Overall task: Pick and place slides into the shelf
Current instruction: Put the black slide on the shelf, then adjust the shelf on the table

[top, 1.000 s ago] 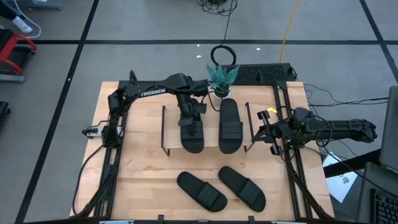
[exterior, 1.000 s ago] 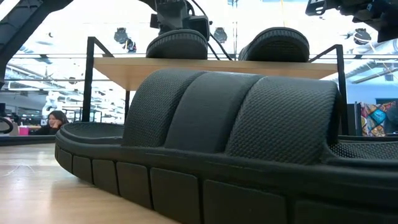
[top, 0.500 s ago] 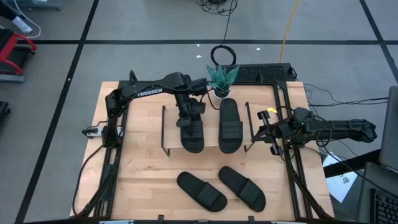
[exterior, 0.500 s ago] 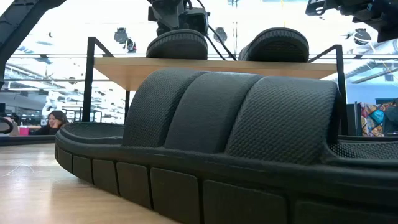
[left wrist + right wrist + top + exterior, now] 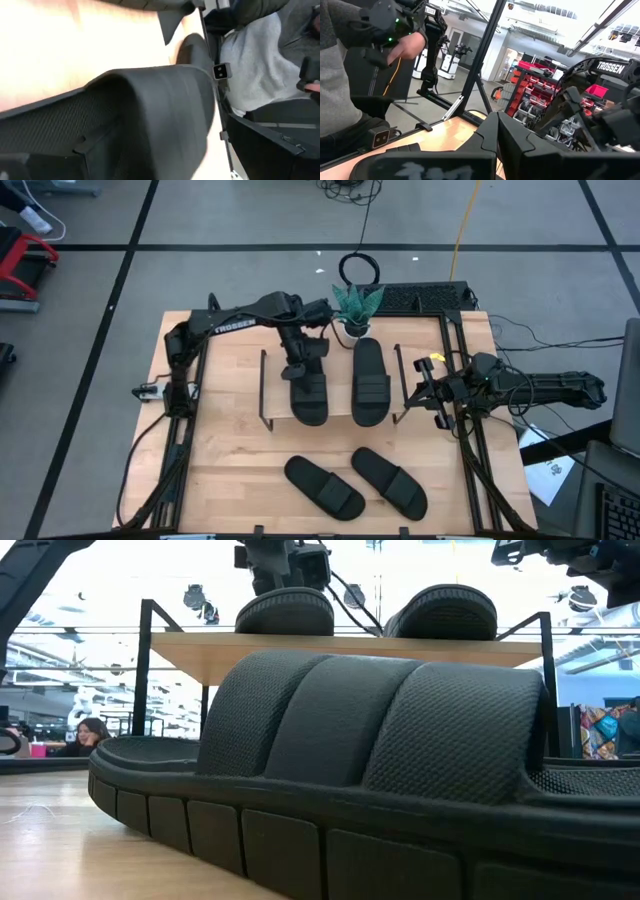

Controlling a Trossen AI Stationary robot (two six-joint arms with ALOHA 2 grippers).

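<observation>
Left pincer [image 5: 297, 370] over left slide [image 5: 309, 396] on shelf [image 5: 276, 412], grip unclear; right pincer [image 5: 428, 392] beside shelf, grip unclear.

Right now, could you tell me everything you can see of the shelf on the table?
The shelf is a low rack: a light wood board between thin black metal side frames, standing mid-table. Two black slides lie side by side on the board, which is raised off the tabletop. The left gripper hovers over the left slide.

High view: straight down over whole surface [image 5: 230, 450]. Low view: surface level, very near front slide [image 5: 340, 770], shelf [image 5: 340, 645] behind; both share shelf. Wrist views: close, oblique.
</observation>
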